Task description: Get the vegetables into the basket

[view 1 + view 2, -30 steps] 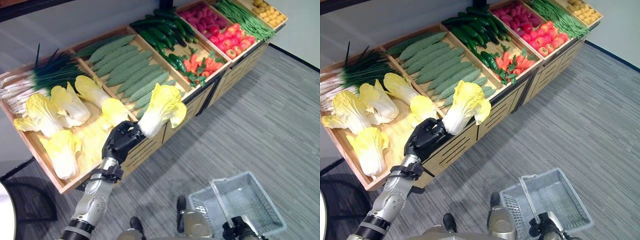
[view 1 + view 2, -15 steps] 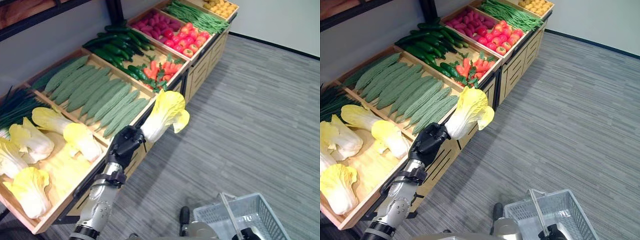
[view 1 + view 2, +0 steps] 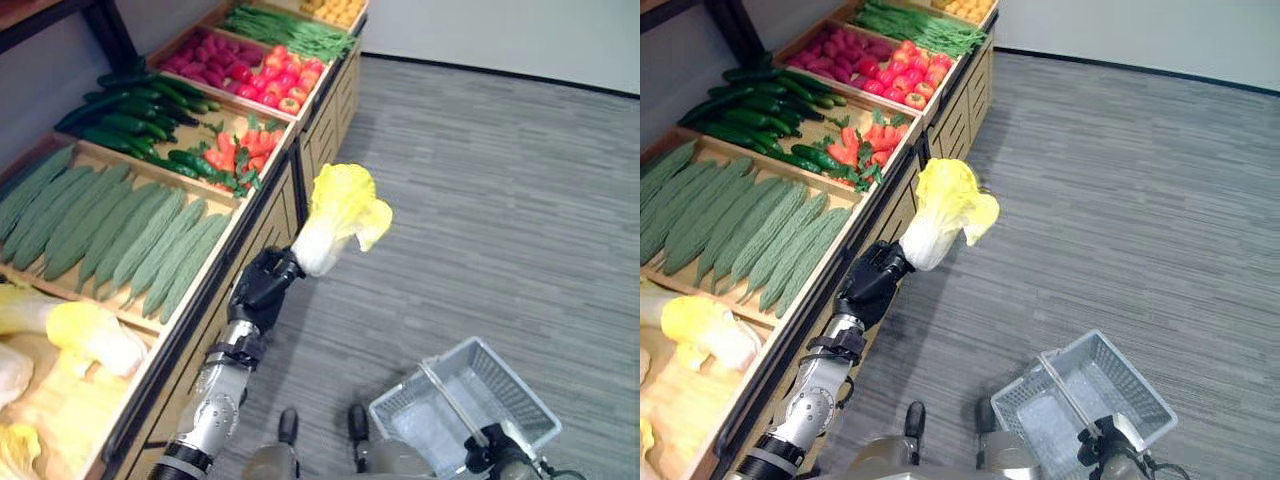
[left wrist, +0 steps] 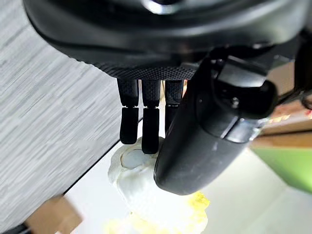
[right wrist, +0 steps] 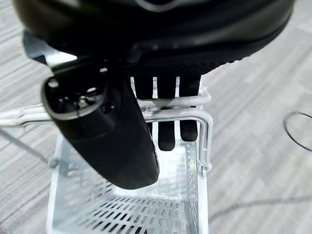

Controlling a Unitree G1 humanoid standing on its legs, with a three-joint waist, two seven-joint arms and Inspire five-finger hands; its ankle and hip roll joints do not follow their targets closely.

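My left hand point(image 3: 262, 287) is shut on the white stem of a yellow-leafed napa cabbage point(image 3: 338, 213), held up in the air over the grey floor just off the stand's front edge; in the left wrist view its fingers point(image 4: 146, 126) and thumb pinch the cabbage stem point(image 4: 141, 187). The light grey plastic basket point(image 3: 520, 400) hangs at the lower right. My right hand point(image 3: 492, 453) is shut on the basket's handle point(image 5: 170, 107), fingers curled over the bar. The basket looks empty inside.
A wooden produce stand point(image 3: 285, 185) runs along the left with bitter gourds point(image 3: 120, 235), cucumbers point(image 3: 125, 110), carrots point(image 3: 235, 150), red produce point(image 3: 255, 72), green beans point(image 3: 285, 30) and more cabbages point(image 3: 85, 335). Grey floor point(image 3: 500, 200) lies to the right.
The camera has swung right, so the stand slid left in view. My left hand has carried the cabbage off the stand and out over the floor, nearer the basket.
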